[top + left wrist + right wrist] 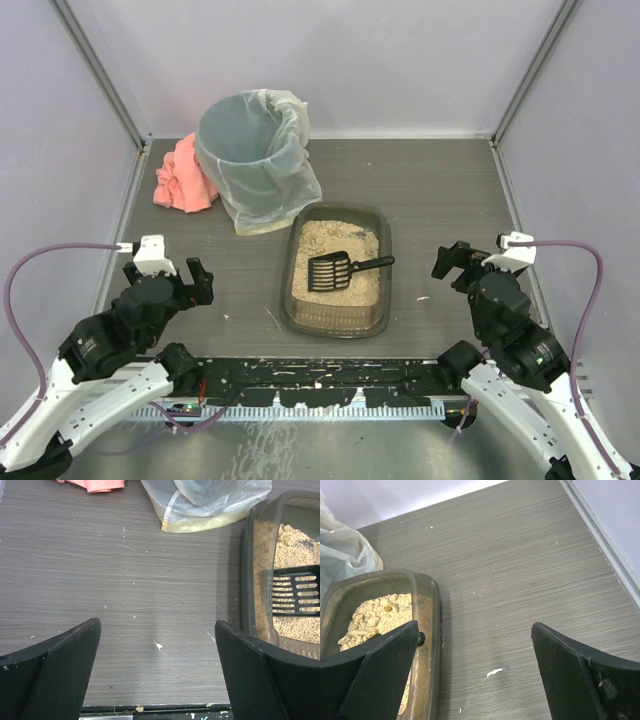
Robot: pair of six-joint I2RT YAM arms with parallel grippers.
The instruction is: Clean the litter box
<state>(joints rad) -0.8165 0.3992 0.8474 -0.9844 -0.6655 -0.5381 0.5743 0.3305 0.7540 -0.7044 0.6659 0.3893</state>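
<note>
The litter box [300, 240], a shallow dark brown-grey tray of beige litter, sits at the table's middle. A black slotted scoop [345, 268] lies in it, handle pointing right. My left gripper [196, 283] is open and empty, left of the box; the left wrist view shows the box wall [248, 575] and the scoop [296, 591] at the right. My right gripper [450, 264] is open and empty, right of the box; the right wrist view shows the box rim [432, 630] and the scoop's handle tip [420, 639] beside my left finger.
A round grey bin [250, 150] with a clear plastic liner stands behind the box at the left. A pink cloth [183, 178] lies left of the bin. Side walls close in the table. Litter crumbs dot the tabletop [158, 645].
</note>
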